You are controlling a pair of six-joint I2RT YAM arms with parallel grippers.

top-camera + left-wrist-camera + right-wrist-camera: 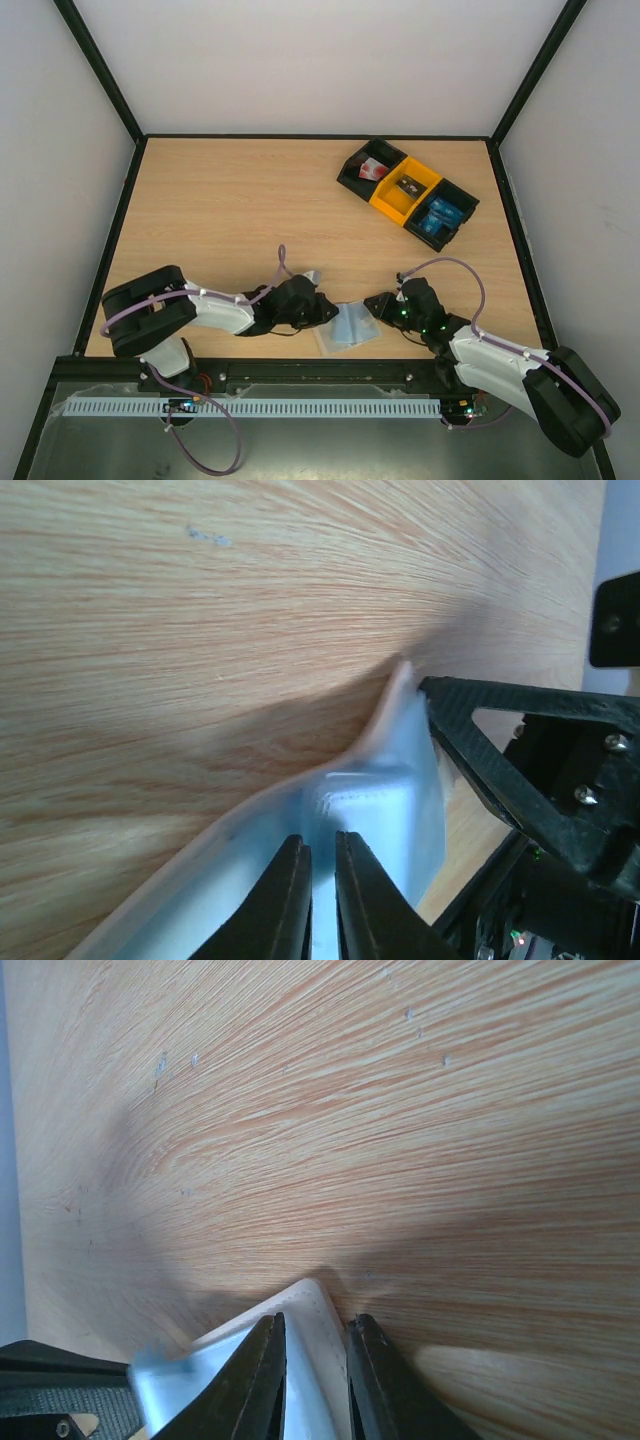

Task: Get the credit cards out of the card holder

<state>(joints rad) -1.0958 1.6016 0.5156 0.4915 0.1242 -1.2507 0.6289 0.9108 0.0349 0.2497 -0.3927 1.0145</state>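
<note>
The right gripper pinches the card holder, which sits on the table near its front edge. The left gripper is over it with fingers nearly closed, and the right gripper clamps the right edge.

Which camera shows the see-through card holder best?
The top camera, because it shows the whole card holder at once. The left wrist camera shows only a bent, blurry piece of it. The right wrist camera shows just one pale corner.

Overhead view bright, even, sharp. My wrist views soft: translucent pale blue-grey plastic card holder blurred, broad grey shadows across light wood-grain table top.
</note>
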